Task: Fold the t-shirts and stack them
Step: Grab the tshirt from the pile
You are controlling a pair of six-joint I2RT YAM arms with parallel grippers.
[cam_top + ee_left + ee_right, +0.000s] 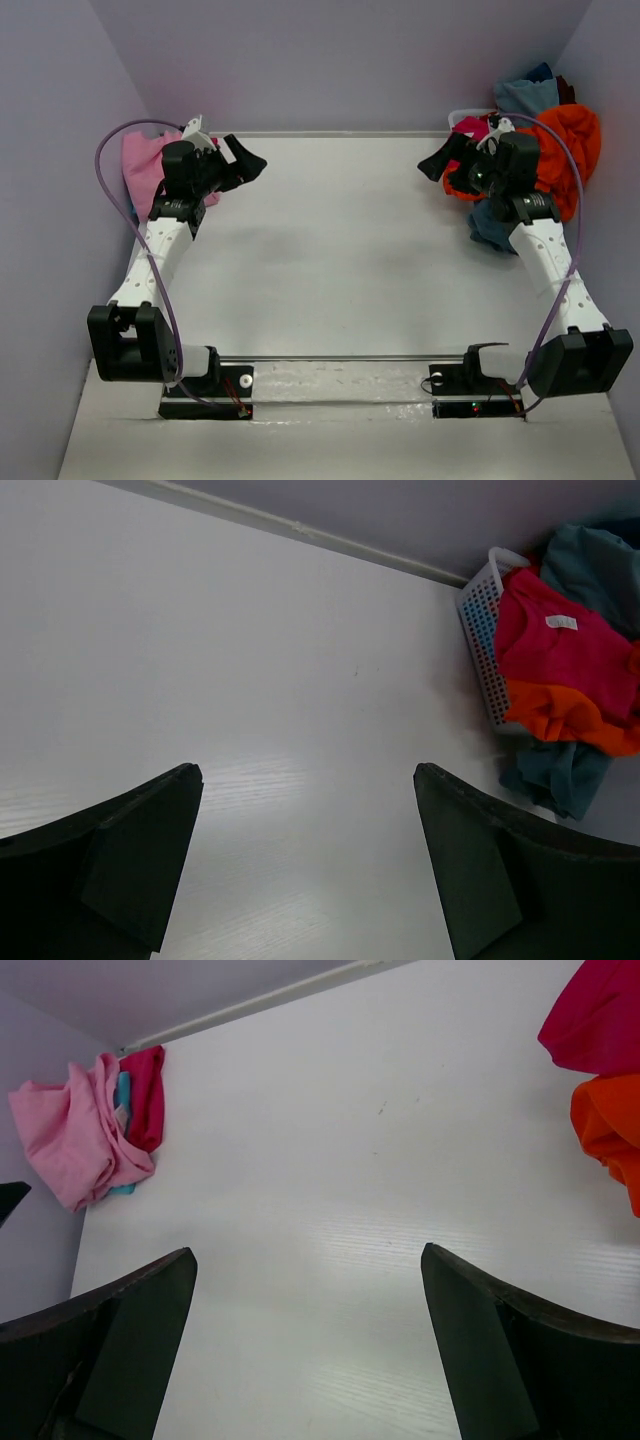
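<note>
Crumpled t-shirts spill from a white basket [462,116] at the back right: an orange one [572,140], a crimson-magenta one [560,650] and teal ones [560,770]. At the back left lie a light pink t-shirt [143,165] and a red one [148,1095], bunched against the wall. My left gripper [243,160] hovers open beside the pink heap with nothing between its fingers. It points across the bare table [305,770]. My right gripper [440,160] is open and empty beside the basket, facing left [306,1250].
Purple walls [60,200] close in the white table [340,250] at the left, back and right. A metal rail [340,358] runs along the near edge between the two arm bases. A purple cable [110,150] loops off each arm.
</note>
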